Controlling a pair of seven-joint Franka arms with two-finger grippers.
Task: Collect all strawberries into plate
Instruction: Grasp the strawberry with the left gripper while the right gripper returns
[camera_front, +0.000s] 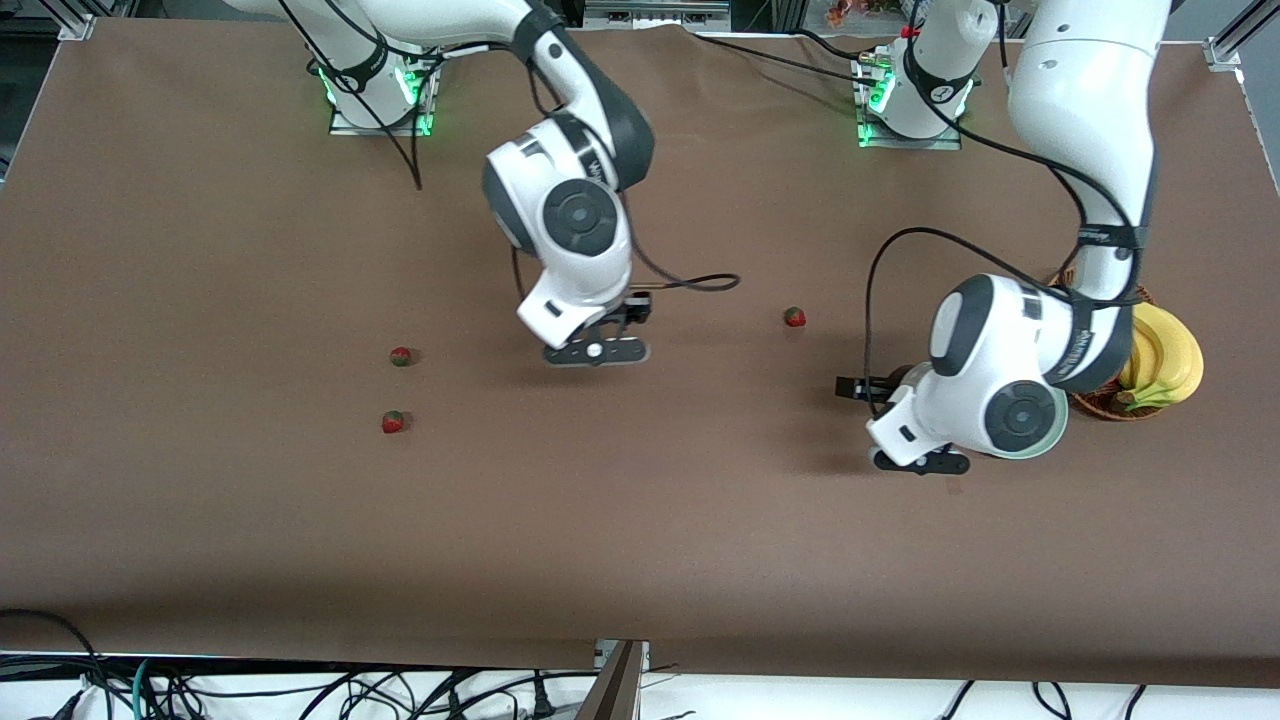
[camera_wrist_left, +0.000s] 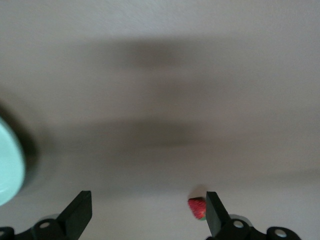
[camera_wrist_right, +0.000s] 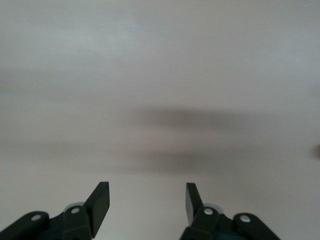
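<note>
Mint-green plate (camera_front: 1052, 440) mostly hidden under the left arm's wrist, only a rim sliver showing, cut off by the left wrist view's edge too, wicker basket (camera_front: 1100, 402) largely covered by arm and bananas (camera_front: 1165, 362), strawberry (camera_wrist_left: 198, 208) partly behind a fingertip (camera_wrist_left: 216, 212)

Brown table (camera_front: 250, 520); black cables (camera_front: 300, 690) along near edge

1. The table (camera_front: 300, 550) is covered by a matt brown sheet with a smooth, even face.
2. Glossy white shells with dark matt joints are seen on both arms.
3. The plate (camera_wrist_left: 7, 167) is shown as smooth and pale mint.
4. The bananas (camera_front: 1165, 360) are seen with smooth, slightly shiny yellow skin.
</note>
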